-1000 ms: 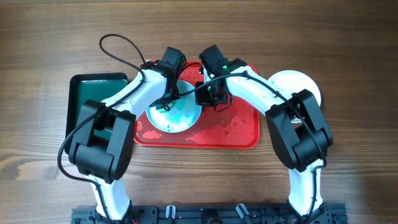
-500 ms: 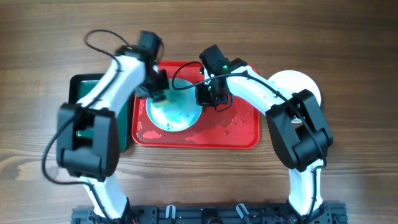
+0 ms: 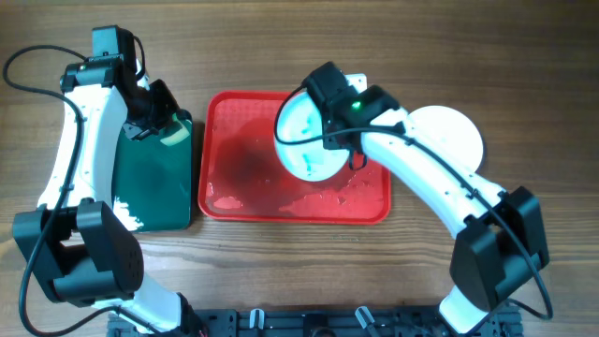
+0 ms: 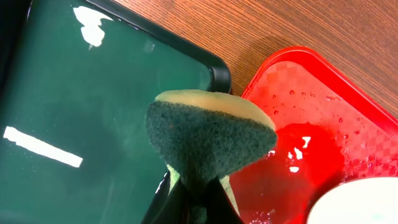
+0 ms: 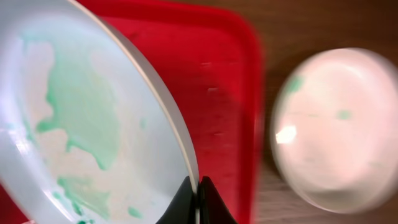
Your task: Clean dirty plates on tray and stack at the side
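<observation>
The right gripper [image 5: 198, 200] is clamped tight on the rim of 1 plate [image 3: 304, 139], holding it by the edge over the right half of the red tray [image 3: 243, 183]. This is probably to carry it to the white stack [image 3: 451, 136] on the table just right of that tray, though teal smears still mark its face. The left gripper [image 4: 193, 202] is pinched on the sponge [image 4: 208, 134], parked over the far right corner of the dark green tray [image 3: 150, 187], apparently to stay clear of the plate.
</observation>
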Controlling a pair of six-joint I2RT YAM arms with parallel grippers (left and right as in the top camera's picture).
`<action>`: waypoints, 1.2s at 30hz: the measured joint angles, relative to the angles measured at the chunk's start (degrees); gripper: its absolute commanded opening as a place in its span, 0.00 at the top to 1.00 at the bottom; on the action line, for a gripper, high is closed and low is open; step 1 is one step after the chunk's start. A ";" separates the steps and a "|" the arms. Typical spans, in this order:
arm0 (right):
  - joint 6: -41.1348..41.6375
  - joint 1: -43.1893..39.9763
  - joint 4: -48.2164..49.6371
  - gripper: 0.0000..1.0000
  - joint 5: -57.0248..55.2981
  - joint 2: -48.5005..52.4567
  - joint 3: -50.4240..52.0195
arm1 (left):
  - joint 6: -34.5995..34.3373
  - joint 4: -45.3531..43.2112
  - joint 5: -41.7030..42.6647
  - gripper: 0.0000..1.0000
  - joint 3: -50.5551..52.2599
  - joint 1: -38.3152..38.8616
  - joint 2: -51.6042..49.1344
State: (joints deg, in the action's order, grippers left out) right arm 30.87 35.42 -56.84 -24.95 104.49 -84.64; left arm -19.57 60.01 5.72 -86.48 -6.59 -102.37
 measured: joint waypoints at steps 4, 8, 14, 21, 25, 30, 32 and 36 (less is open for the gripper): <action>4.39 7.04 -4.87 0.96 -18.08 -0.02 0.00 | 0.00 -0.07 0.02 0.96 0.02 0.00 0.00; 6.43 14.91 -5.33 0.96 -34.25 -0.02 0.00 | 0.02 0.00 0.00 0.96 0.02 0.00 0.00; 4.87 22.58 -5.33 0.96 -52.78 -0.02 0.00 | 0.00 0.00 0.00 0.96 0.02 0.00 0.00; 2.25 24.09 -5.05 0.96 -59.32 -0.02 0.00 | 0.02 0.02 0.02 0.96 0.02 0.00 0.00; 2.27 24.06 -4.11 0.96 -58.23 -0.02 0.00 | 0.00 0.02 0.00 0.96 0.04 0.00 0.00; 3.82 16.35 4.22 0.96 -21.92 -0.04 0.09 | 0.02 0.09 0.00 0.96 0.07 0.00 0.00; 4.00 9.73 8.41 0.96 -7.32 -0.02 0.52 | 0.02 0.11 0.02 0.96 0.07 0.00 0.00; 4.17 0.90 12.17 0.92 11.28 1.75 3.96 | 0.02 0.17 0.02 0.96 0.07 0.00 0.00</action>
State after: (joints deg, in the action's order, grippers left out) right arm 35.05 36.32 -44.66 -13.67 106.24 -80.68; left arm -19.55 60.18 5.74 -86.41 -6.59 -102.37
